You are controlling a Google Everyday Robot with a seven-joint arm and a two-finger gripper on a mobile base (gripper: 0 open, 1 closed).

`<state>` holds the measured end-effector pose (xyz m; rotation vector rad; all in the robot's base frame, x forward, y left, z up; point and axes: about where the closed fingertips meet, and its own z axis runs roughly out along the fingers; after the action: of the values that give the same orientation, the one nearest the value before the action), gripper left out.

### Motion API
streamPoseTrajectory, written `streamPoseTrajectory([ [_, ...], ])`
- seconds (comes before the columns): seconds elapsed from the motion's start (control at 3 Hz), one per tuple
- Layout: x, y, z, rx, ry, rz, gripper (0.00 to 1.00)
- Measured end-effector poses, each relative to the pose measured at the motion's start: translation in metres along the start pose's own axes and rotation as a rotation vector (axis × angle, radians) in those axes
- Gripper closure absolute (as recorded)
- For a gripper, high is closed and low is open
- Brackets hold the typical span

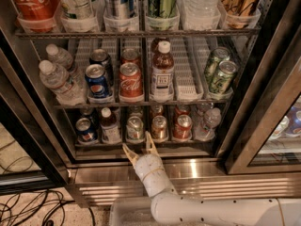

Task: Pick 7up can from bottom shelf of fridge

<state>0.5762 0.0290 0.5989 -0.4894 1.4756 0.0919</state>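
Pale tan fingers (128, 152) spread wide on the gripper (137, 144), nothing held between them. Gripper low at the front of the fridge (256, 107), tips raised to the front lip of the bottom shelf (197, 143), touching no can. White arm (155, 182) behind and beneath it, crossing the shiny steel base panel (225, 171).

Straight ahead of the gripper, just above the gap between its fingers: the 7up can (135, 127), upright, silver top showing, at the front of its lane on the bottom shelf. Close to both fingertips, yet apart from them.

Off to the gripper's right, along the same shelf: a brownish can (159, 127), then a red can (182, 126), then a clear water bottle (207, 123) farthest out. Off to the gripper's left: a white-capped bottle (110, 126), then a lower Pepsi can (85, 129).

Well above the gripper, on the middle rack (188, 100): a red Coca-Cola can (130, 81) almost directly overhead, an upper Pepsi can (97, 81) to its left, a brown tea bottle (162, 72) to its right. Two green-patterned cans (218, 74) far up to the gripper's right, clear plastic bottles (59, 81) far up to its left.
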Motion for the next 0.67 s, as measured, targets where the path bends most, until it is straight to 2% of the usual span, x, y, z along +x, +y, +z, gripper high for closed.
streamPoseTrajectory([
  [0.33,0.0012,0.0001,0.0049,0.011,-0.009,-0.001,0.42],
  [0.67,0.0014,0.0005,0.01,0.022,-0.019,-0.007,0.42],
])
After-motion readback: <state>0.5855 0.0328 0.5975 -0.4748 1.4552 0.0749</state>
